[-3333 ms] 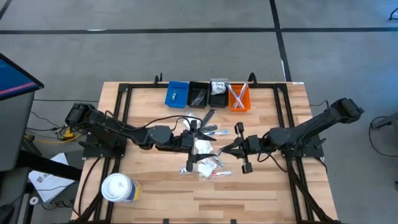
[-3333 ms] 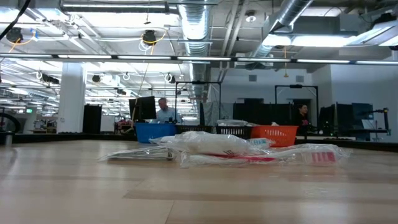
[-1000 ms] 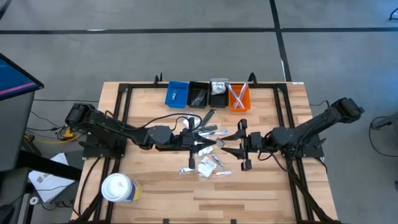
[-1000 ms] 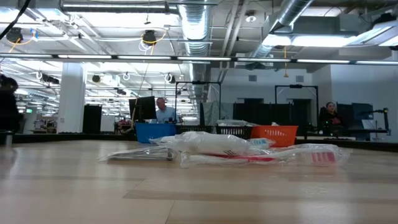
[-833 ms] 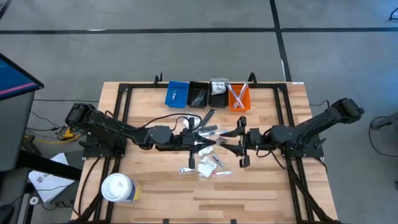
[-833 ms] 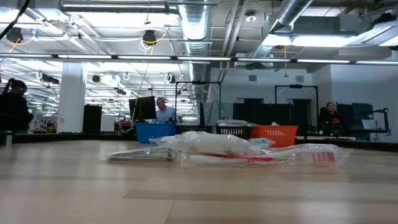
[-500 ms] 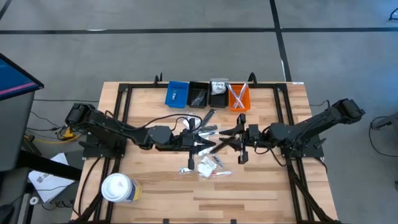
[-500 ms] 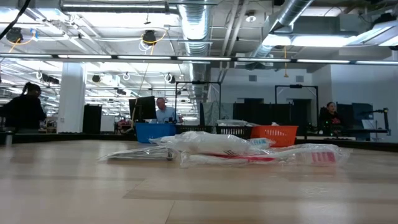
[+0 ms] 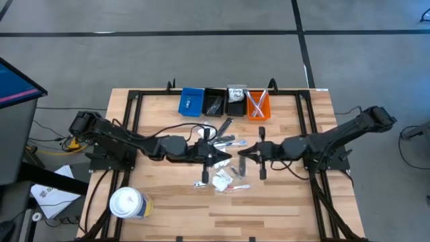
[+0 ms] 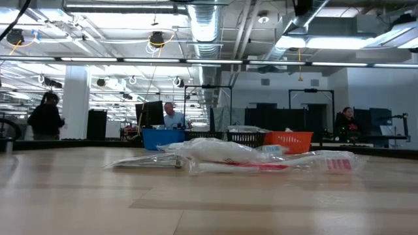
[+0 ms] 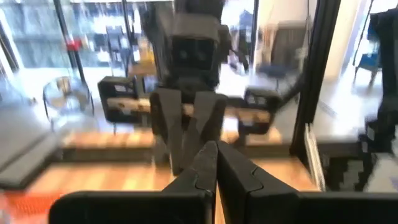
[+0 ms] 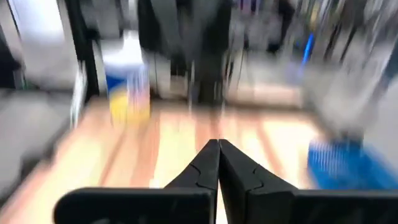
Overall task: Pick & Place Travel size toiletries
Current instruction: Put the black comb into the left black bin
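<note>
The travel size toiletries lie loose at mid-table: white sachets and slim sticks (image 9: 227, 179) toward the near side, and combs and sticks (image 9: 227, 140) toward the far side. In the low view they form a flat heap (image 10: 228, 155). My left gripper (image 9: 224, 157) and my right gripper (image 9: 238, 158) hover above this pile, pointing at each other tip to tip, a small gap between them. Both are shut with nothing between the fingers, as the left wrist view (image 11: 216, 163) and the right wrist view (image 12: 218, 162) show.
Several small bins line the far edge: blue (image 9: 191, 102), black (image 9: 215, 102), one holding white sachets (image 9: 236, 99), and orange (image 9: 258, 105). A large white tub with a yellow label (image 9: 126, 203) stands near the near left corner. Black frame rails (image 9: 132, 114) border the table.
My left gripper has shut from about half open. My right gripper has gone slightly toward the table's far side, and now points nearly level. The toiletries lie as before.
</note>
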Action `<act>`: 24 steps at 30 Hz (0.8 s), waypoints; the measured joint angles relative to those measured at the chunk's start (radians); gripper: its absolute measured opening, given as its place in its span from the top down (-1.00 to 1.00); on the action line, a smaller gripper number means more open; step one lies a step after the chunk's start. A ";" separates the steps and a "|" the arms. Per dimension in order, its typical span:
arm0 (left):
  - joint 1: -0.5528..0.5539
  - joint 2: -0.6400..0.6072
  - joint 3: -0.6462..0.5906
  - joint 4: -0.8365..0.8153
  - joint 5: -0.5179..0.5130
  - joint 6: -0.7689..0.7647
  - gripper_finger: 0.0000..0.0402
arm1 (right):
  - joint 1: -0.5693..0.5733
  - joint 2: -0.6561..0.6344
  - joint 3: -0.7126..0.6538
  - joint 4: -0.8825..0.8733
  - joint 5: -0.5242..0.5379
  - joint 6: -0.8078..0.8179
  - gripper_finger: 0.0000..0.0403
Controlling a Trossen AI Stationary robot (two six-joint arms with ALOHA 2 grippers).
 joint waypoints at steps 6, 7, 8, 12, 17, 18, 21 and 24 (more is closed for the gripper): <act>0.046 -0.011 -0.001 -0.156 0.107 -0.106 1.00 | 0.027 -0.002 0.048 -0.490 -0.137 0.158 0.97; 0.052 -0.012 -0.001 -0.164 0.120 -0.121 1.00 | 0.042 -0.002 0.048 -0.561 -0.141 0.202 0.95; 0.058 -0.014 -0.001 -0.170 0.130 -0.133 1.00 | 0.056 0.000 0.048 -0.632 -0.142 0.264 0.92; 0.079 -0.015 -0.001 -0.235 0.222 -0.209 1.00 | 0.105 0.001 0.047 -0.873 -0.134 0.533 0.73; 0.101 0.047 0.000 -0.285 0.324 -0.209 1.00 | 0.166 0.002 0.047 -0.942 -0.060 0.672 0.50; 0.109 0.067 0.000 -0.286 0.325 -0.219 1.00 | 0.172 0.002 0.047 -0.933 -0.038 0.678 0.47; 0.140 0.136 0.008 -0.281 0.325 -0.223 1.00 | 0.170 0.030 0.048 -0.907 0.003 0.679 0.44; 0.161 0.224 0.033 -0.286 0.324 -0.205 1.00 | 0.157 0.072 0.048 -0.931 0.007 0.679 0.47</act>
